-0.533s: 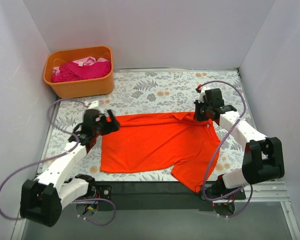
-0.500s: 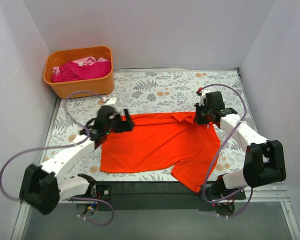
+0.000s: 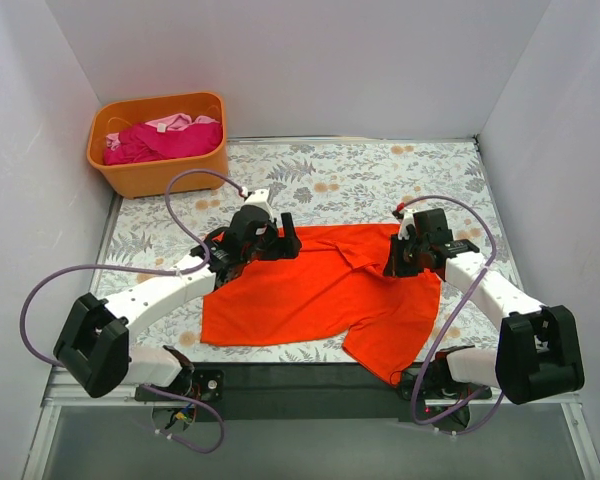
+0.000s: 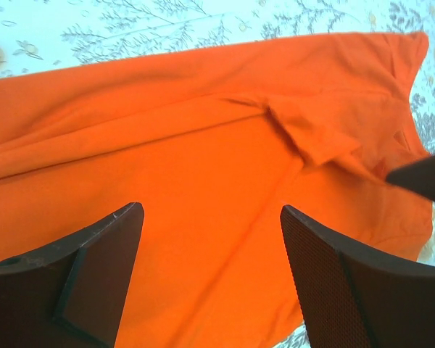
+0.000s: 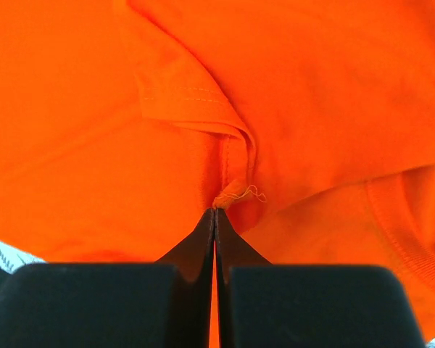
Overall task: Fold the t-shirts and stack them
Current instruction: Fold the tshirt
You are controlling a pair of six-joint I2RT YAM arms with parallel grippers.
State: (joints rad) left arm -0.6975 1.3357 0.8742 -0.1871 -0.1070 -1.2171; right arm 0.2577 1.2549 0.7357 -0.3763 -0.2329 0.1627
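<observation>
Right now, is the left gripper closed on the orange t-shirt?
No: the left wrist view shows the left gripper standing open above the orange t-shirt, with nothing pinched.

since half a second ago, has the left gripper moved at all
Yes. The left gripper has moved right along the far edge of the orange-red t-shirt, ending up farther from the orange tub, which has stayed put.

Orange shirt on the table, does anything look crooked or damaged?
Yes. The orange t-shirt lies askew and rumpled: its far right part is bunched over itself where the right gripper pinches it, and its near right corner overhangs the edge of the table. A loose thread sticks out at the pinch.
</observation>
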